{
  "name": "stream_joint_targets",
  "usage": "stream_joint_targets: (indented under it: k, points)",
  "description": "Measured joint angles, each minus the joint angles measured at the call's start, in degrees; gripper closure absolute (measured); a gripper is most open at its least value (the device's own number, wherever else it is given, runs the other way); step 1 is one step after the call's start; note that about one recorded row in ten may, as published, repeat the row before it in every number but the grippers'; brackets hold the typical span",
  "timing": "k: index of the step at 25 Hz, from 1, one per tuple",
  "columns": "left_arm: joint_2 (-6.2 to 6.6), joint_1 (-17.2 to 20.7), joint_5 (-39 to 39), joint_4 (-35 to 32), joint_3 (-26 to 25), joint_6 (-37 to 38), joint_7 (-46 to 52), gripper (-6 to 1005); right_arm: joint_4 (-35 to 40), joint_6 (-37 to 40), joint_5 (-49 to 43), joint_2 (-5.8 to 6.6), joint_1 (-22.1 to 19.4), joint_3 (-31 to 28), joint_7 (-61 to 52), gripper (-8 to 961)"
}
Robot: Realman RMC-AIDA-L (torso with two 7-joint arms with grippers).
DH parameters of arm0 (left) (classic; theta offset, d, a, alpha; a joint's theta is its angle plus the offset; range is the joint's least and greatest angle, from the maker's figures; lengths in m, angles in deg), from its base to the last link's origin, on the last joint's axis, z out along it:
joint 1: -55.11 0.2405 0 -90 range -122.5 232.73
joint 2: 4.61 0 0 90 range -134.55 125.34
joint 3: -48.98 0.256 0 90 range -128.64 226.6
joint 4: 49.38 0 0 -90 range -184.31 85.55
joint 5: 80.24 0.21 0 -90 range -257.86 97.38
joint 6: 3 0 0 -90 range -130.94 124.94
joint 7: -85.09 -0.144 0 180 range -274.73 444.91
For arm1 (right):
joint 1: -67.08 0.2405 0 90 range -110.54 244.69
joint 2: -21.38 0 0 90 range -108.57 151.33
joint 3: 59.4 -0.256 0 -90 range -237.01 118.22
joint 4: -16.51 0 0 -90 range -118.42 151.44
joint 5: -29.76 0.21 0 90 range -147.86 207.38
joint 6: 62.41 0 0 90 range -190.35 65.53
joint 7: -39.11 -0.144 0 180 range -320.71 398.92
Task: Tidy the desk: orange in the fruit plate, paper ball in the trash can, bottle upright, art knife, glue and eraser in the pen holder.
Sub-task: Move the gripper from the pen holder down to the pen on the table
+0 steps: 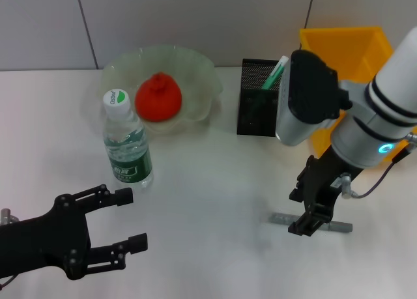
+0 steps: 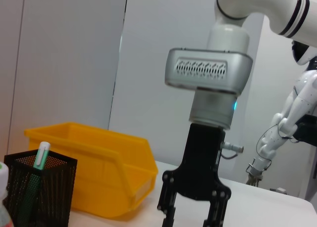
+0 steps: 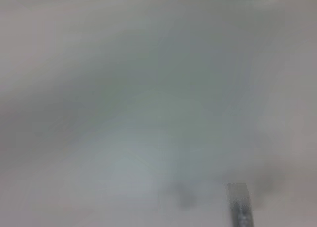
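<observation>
While the left tool (image 1: pixel 127 219) rested open and empty, the right tool (image 1: pixel 311 222) straddled, fingers parted, the grey art knife (image 1: pixel 281 219) lying flat on the bench (image 1: pixel 215 182).

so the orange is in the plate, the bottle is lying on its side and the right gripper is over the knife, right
Not quite. The bottle stands upright beside the plate, cap up, as the head view shows. The orange is in the plate, and the right gripper is over the knife.

Right arm (image 1: pixel 365 126): white-grey casing, black bands, blue indicator ring, thin cable. Both end effectors black; left end effector (image 1: pixel 124 221) with screws.
</observation>
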Motion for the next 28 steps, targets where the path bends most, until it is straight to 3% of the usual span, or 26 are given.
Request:
stream_joint_targets:
  k: [13,25,28]
  points:
    - [-1.15,-0.29,0.16,0.14,-1.16,-0.29,0.08,191,-6.75,-11.21,2.24,-0.16,-0.25,5.96,1.11,324]
    - [-1.14,0.04,0.15,0.73,-1.34,-0.36,-0.04,191,-8.65,-14.01,2.91,-0.24,0.12,7.23,1.14,350]
    - [-1.13,0.08,0.14,0.74,-1.38,-0.37,-0.05,191,-9.08,-13.99,3.01,-0.25,0.12,7.26,1.20,568]
